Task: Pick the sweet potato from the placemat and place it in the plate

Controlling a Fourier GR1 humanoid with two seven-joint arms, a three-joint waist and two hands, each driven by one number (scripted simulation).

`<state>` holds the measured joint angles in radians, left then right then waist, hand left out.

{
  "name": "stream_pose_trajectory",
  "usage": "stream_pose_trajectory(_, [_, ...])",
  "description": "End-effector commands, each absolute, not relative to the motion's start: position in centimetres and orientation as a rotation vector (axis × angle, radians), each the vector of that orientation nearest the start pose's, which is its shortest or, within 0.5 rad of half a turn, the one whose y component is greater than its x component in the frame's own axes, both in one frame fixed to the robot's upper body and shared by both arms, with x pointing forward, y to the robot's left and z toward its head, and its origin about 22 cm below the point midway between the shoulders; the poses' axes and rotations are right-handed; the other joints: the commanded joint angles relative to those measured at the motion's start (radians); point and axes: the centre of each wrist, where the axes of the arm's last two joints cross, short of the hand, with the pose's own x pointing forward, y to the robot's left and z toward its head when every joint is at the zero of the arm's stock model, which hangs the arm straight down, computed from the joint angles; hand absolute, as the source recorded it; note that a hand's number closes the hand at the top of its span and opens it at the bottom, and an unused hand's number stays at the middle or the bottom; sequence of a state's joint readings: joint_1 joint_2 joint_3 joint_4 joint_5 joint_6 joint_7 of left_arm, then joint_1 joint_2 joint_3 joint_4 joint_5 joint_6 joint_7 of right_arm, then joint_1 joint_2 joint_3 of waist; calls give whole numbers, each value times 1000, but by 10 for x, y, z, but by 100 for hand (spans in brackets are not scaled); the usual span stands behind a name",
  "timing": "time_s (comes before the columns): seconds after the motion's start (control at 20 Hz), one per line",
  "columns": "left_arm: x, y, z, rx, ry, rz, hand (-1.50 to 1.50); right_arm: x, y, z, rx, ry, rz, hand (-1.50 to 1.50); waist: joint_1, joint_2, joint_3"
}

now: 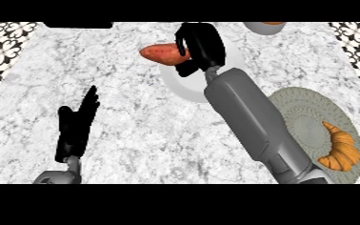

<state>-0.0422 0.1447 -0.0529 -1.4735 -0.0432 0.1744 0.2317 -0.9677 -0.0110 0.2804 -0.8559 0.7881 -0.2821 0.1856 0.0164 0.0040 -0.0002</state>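
The left hand (74,128) rests near the surface's (141,138) front-left part, fingers straight and pointing up, grasping nothing. Further right, toward the far edge, the sweet potato (163,53) is held above the surface: its reddish body sticks out to the left of the right hand (200,47), whose black fingers curl round its right end. The potato sits over the left rim of the white plate (184,86), which lies under that hand and is partly hidden by the grey forearm (256,124) running back to the front-right. Right of the forearm, near the surface's right edge, lies a round grey placemat (302,109) with a croissant (340,148) on its right side. At the far edge, right of the hand, part of a bowl (265,27) shows.
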Motion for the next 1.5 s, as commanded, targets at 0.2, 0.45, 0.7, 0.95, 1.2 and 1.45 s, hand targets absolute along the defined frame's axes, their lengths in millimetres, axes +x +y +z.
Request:
stream_pose_trajectory(0.2, [248,251,-2,226,-1289,-47,0,436,-91,90,-811,-1661,1008,150,15,6,0])
stream_pose_trajectory(0.45, [251,242,-7,224,-1306,-77,0,443,-102,77,-730,-1519,1084,150,30,13,0])
stream_pose_trajectory(0.7, [261,240,1,196,-1319,-69,0,443,-112,61,-619,-1329,1239,150,35,17,0])
stream_pose_trajectory(0.95, [260,227,-1,210,-1310,-74,0,440,-142,40,-510,-1333,1279,-150,33,17,1])
stream_pose_trajectory(1.2, [264,229,-7,219,-1316,-74,0,449,-133,67,-302,-1580,1140,-150,21,15,2])
stream_pose_trajectory(1.45, [256,239,-10,225,-1296,-50,0,449,-151,62,-53,-1745,710,-150,19,15,3])
